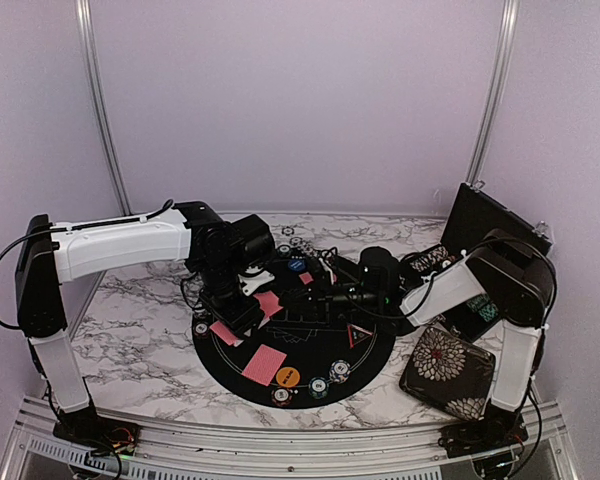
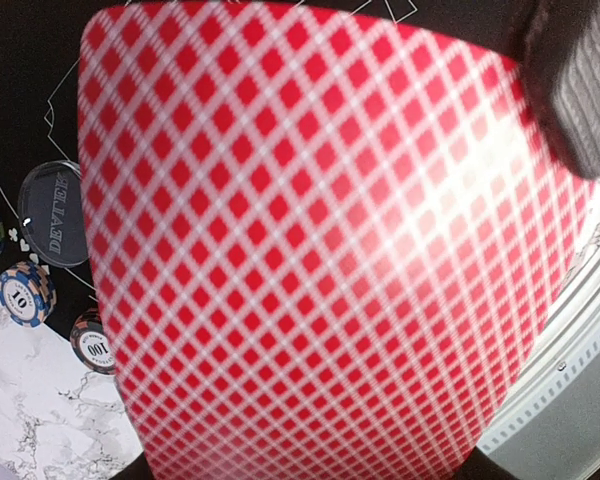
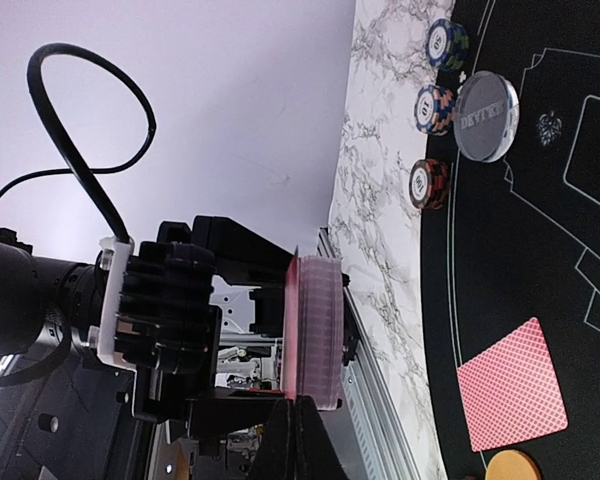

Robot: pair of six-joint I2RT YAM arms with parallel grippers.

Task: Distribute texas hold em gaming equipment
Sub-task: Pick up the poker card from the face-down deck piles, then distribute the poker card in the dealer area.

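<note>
Dealing looks barely begun: striped poker chip stacks (image 1: 318,386) ring the round black felt mat (image 1: 310,348) on the marble tabletop (image 1: 140,320), one pink-red-backed card (image 1: 264,362) lies dealt, the left gripper (image 1: 242,310) jaws clamp the thick undealt deck (image 3: 318,330), and I cannot tell the state of the right gripper (image 3: 292,440) jaws.

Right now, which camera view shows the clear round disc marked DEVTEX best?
The right wrist view: the clear disc lies whole and sharp on the black mat, beside three chip stacks. The left wrist view shows it, but a red-backed card near the lens covers its right edge. In the top external view I cannot find it.
</note>
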